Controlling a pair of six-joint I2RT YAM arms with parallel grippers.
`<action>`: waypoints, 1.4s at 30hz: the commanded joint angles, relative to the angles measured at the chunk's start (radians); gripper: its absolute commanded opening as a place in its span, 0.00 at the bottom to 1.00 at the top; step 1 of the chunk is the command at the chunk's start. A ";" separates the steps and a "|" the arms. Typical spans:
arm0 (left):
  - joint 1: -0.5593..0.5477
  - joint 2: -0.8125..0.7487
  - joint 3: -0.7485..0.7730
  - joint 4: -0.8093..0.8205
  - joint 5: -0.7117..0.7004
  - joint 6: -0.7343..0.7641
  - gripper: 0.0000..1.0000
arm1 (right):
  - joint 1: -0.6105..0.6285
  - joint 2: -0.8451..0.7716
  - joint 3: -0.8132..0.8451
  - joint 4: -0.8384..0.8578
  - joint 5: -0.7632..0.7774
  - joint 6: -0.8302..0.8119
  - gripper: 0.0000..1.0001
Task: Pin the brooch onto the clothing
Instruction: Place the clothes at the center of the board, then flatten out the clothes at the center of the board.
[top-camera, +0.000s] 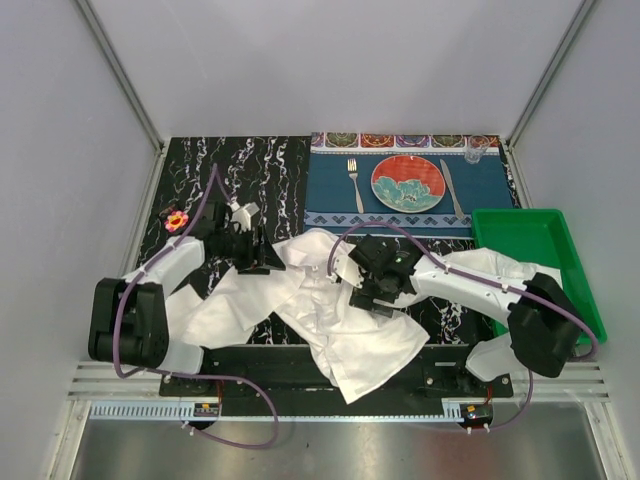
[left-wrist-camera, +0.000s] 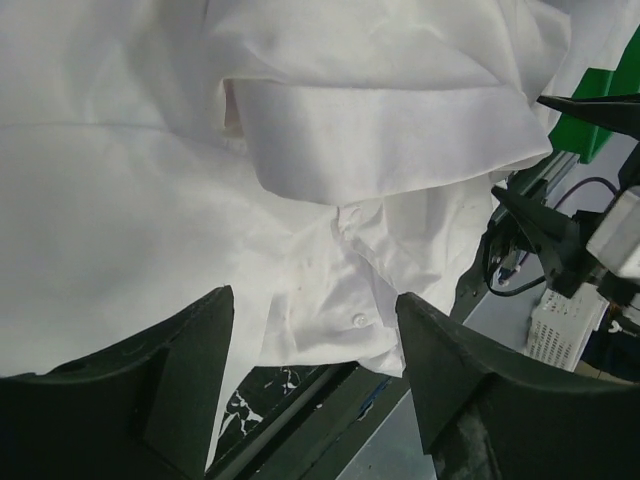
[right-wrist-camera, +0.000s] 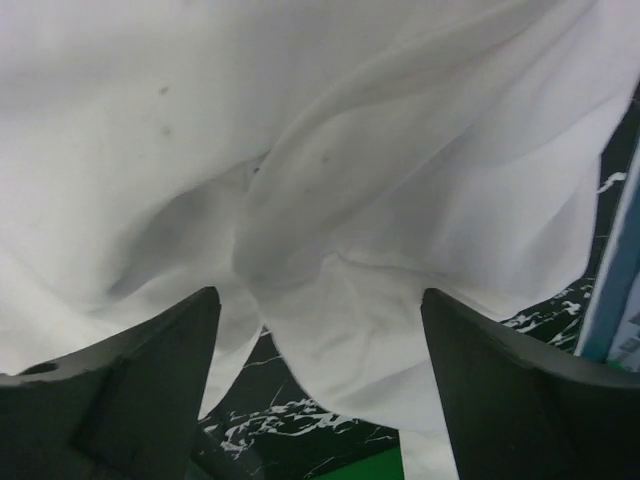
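Black, white-veined marble-look counter (top-camera: 250, 170) fills the floor of a grey-walled booth, with both arm bases bolted at its near edge. Closest to them, a large white thin-fabric button-front shirt (top-camera: 340, 330) lies crumpled across the middle, one corner draping over the near edge. The left tool (top-camera: 258, 255) hovers at the shirt's upper left edge. Seen from its wrist, its dark fingers (left-wrist-camera: 170, 380) stand spread with nothing between them, and beyond them are a folded collar and a small white button (left-wrist-camera: 358, 318). The right tool (top-camera: 376, 295) hangs over the middle of the shirt, its fingers (right-wrist-camera: 500, 380) likewise spread wide above rumpled cloth, pinching nothing; whether they touch the fabric I cannot tell. A little farther, a tiny flower-shaped brooch (top-camera: 176, 220) with pink-red petals and a yellow centre lies on bare counter near the left wall, apart from the shirt. At the right side sits a green plastic tray (top-camera: 540, 250). Farthest, a blue patterned placemat (top-camera: 340, 195) carries a round red-and-teal plate (top-camera: 407, 183), a silver fork (top-camera: 354, 183) to its left and a knife (top-camera: 452, 190) to its right, with a clear glass (top-camera: 473, 150) at the far right corner
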 joint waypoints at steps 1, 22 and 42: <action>0.006 -0.124 -0.075 0.164 -0.095 -0.144 0.71 | 0.021 0.044 -0.042 0.218 0.233 0.039 0.83; -0.332 -0.164 0.038 0.093 -0.527 -0.054 0.74 | -0.338 0.268 0.361 -0.036 -0.110 0.175 0.00; -0.607 -0.101 0.037 0.226 -0.623 0.863 0.75 | -0.455 0.321 0.407 -0.102 -0.242 0.187 0.01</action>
